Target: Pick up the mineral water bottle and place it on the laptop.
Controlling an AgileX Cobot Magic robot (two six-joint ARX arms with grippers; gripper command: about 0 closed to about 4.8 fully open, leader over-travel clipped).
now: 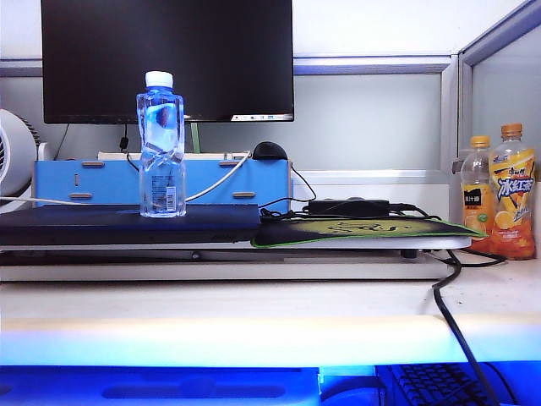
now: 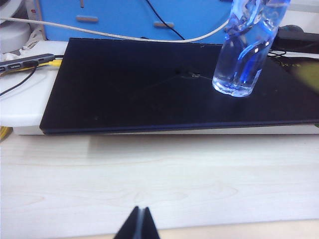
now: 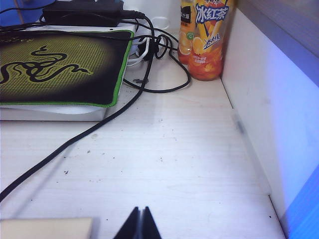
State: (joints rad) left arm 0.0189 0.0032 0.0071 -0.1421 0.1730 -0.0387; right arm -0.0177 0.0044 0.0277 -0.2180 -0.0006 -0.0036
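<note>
The mineral water bottle is clear with a white cap and a pinched waist. It stands upright on the dark laptop, near the lid's right end. In the left wrist view the bottle rests on the matte laptop lid. My left gripper is shut and empty, low over the pale desk well in front of the laptop. My right gripper is also shut and empty, over bare desk in front of the mouse mat. Neither gripper shows in the exterior view.
A green-edged mouse mat lies right of the laptop, with a black power brick and cables beside it. Two orange-capped drink bottles stand by the right partition. Behind are a black monitor and a blue box.
</note>
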